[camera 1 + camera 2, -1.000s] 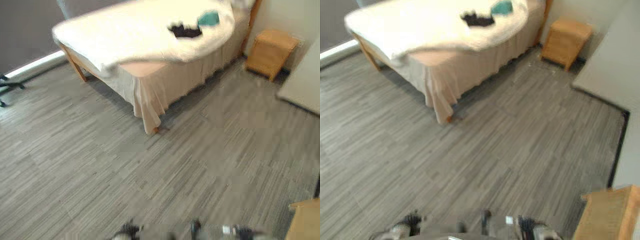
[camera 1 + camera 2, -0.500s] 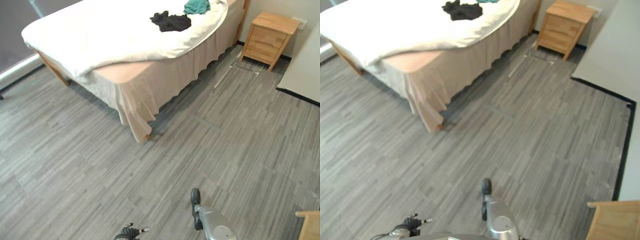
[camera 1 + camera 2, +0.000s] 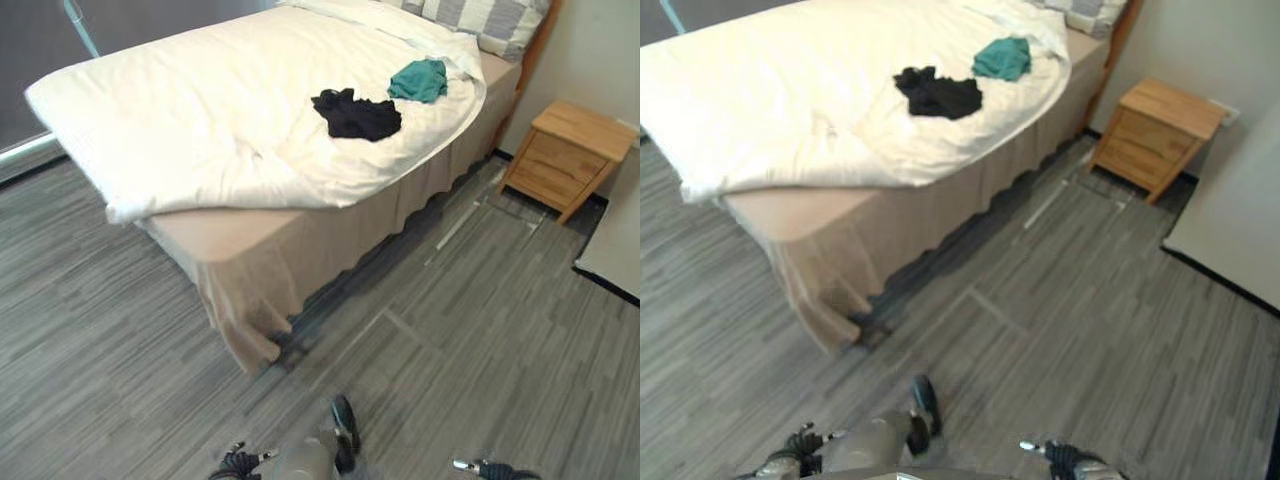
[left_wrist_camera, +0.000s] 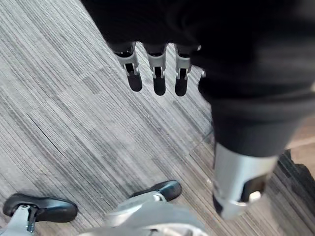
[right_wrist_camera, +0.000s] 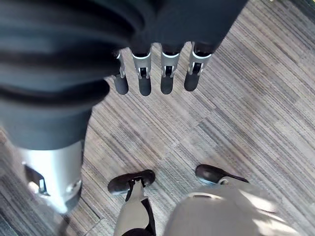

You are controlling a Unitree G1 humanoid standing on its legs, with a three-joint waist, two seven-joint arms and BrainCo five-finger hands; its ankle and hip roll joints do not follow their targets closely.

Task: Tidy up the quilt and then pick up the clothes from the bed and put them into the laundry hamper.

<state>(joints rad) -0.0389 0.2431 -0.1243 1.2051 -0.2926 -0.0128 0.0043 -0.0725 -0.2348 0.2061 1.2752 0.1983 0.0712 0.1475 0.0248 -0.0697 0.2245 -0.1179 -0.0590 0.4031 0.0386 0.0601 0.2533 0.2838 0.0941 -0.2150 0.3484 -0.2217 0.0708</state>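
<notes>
Your white puffy quilt (image 3: 230,110) lies across the wood-framed bed (image 3: 300,250), its near edge bunched and pulled back so the bare tan mattress corner shows. A black crumpled garment (image 3: 356,115) sits on it toward 1 o'clock; a teal folded garment (image 3: 419,80) lies just beyond, nearer the striped pillows (image 3: 480,15). No hamper is visible.

The quilt's long axis runs from 10 o'clock to 1 o'clock, all of it well ahead of you at 12. The bunched corner sits toward 11, so your left hand is likely the nearer one.

Left hand (image 4: 157,73): fingers straight and relaxed, hanging over the grey striped floor (image 3: 500,330), holding nothing. Right hand (image 5: 157,71): same, fingers apart, empty.

Light wooden nightstand (image 3: 566,155) at 2 o'clock.
</notes>
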